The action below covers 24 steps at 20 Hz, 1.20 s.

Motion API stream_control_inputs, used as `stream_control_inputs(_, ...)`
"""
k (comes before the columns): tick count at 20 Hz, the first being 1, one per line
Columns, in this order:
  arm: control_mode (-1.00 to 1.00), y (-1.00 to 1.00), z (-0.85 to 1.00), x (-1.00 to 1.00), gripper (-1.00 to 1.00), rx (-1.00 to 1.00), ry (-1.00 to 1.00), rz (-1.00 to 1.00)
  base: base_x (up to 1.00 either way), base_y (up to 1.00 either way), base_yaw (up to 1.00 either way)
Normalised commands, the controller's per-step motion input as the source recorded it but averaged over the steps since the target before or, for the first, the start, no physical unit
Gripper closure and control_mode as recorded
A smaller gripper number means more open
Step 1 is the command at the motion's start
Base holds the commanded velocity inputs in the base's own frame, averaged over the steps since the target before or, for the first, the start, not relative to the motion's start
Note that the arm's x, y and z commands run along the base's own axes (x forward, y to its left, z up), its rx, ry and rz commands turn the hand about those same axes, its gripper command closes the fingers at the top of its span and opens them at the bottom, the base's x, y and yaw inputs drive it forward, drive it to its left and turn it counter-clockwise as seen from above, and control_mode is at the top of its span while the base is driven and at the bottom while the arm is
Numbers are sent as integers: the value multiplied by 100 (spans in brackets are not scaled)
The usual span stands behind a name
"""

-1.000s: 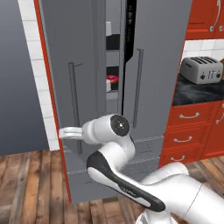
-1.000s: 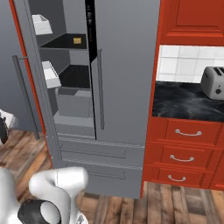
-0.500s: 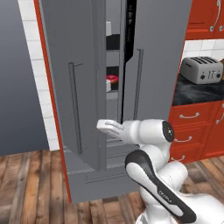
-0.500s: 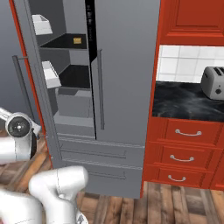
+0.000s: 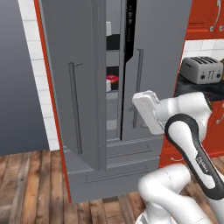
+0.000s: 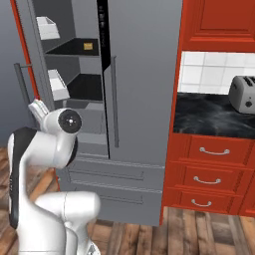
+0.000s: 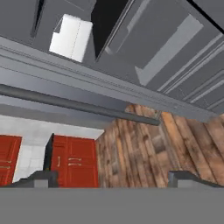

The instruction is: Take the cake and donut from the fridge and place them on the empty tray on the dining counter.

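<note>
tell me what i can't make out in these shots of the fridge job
- Donut: left base view, a pink sliver; the open fridge door hides the rest.
- Cake: right base view, too small for detail.
- Claw: hand view, open, all but the tips cut off by the bottom edge.

Base views flanking the fridge [image 5: 87,87]

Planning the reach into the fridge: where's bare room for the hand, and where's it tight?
Free: black upper shelf beside the cake; the shelf below, right of the white bin. Tight: the narrow door gap around the donut.
</note>
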Motion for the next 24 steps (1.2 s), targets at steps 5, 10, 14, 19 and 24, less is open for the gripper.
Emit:
stream_control_inputs(5, -100, -55, 11, 1, -100, 30, 13, 0, 0, 0, 0)
stream_control_inputs(10, -100, -15, 5, 16, 100, 14, 13, 0, 0, 0, 0)
stream_control_inputs(14, -100, -11, 10, 35, 100, 7, 7, 9, 0, 0, 0)
stream_control_inputs(19, -100, -8, 0, 43, 100, 3, 2, 16, 0, 0, 0)
stream_control_inputs(24, -100, 0, 0, 67, 100, 0, 9, 16, 0, 0, 0)
